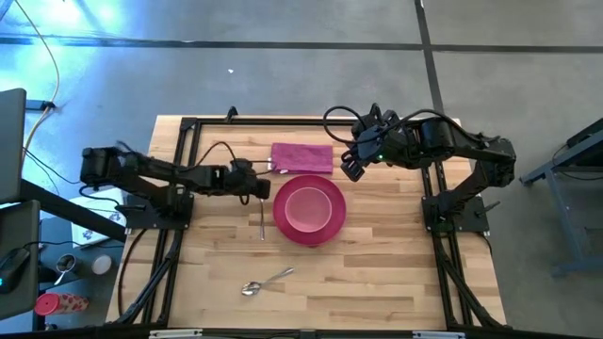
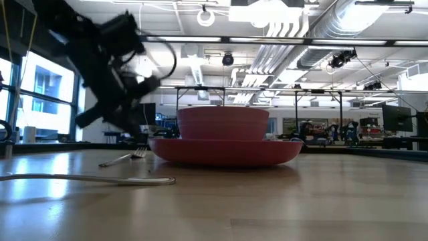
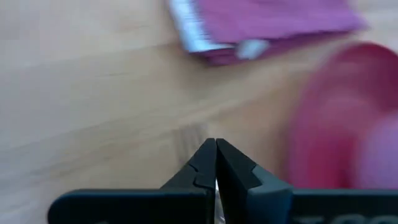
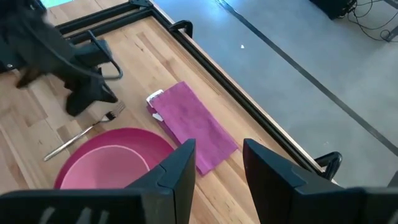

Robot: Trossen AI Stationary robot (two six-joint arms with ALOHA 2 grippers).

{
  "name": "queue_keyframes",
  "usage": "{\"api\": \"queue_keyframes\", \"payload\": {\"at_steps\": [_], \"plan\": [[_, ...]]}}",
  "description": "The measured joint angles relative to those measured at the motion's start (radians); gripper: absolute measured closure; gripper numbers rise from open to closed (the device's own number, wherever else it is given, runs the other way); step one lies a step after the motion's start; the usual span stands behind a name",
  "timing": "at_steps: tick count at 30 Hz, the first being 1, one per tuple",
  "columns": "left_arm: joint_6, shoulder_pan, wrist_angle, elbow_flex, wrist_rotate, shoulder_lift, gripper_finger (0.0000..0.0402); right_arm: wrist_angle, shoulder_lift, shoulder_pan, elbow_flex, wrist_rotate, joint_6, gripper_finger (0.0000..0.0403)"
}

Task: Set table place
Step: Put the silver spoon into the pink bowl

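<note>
A pink bowl [image 1: 307, 207] sits on a large pink plate [image 1: 332, 230] at the table's middle. A folded magenta napkin [image 1: 301, 157] lies flat just beyond them. A silver fork [image 1: 262, 217] lies left of the plate, handle toward the near edge. A silver spoon [image 1: 265, 282] lies near the front edge. My left gripper [image 1: 263, 187] is shut over the fork's tine end. My right gripper [image 1: 352, 168] hangs open and empty above the table, right of the napkin. My left gripper comes slanting down from the table's left over the fork's tine end [image 4: 114, 114]. A thin silver strip [image 3: 216, 194] shows between its shut fingers. The fingers do not touch the fork. The fork's handle [image 4: 65, 148] rests on the table.
Black rail frames [image 1: 185, 169] run along the table at both arm bases. Bare wood lies right of the plate and near the spoon.
</note>
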Motion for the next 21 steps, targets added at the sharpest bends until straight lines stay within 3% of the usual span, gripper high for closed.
{"api": "queue_keyframes", "payload": {"at_steps": [5,9,12,16,21], "plan": [[0.122,-0.142,-0.268,0.195,0.037,-0.083,0.0401,-0.009,0.000,0.000,0.000,-0.008,-0.034,0.0277],[0.147,-0.345,-0.555,0.405,-0.032,-0.059,0.0401,-0.009,0.000,-0.003,0.000,-0.012,-0.064,0.0277],[0.129,-0.465,-0.694,0.534,-0.021,-0.024,0.0400,-0.010,0.000,-0.003,0.000,-0.015,-0.090,0.0277],[0.089,-0.551,-0.737,0.648,0.084,0.039,0.0379,-0.013,0.000,-0.003,0.000,-0.027,-0.126,0.0277],[0.102,-0.603,-0.732,0.701,0.174,0.165,0.0312,-0.014,-0.001,-0.003,0.001,-0.055,-0.180,0.0277]]}}
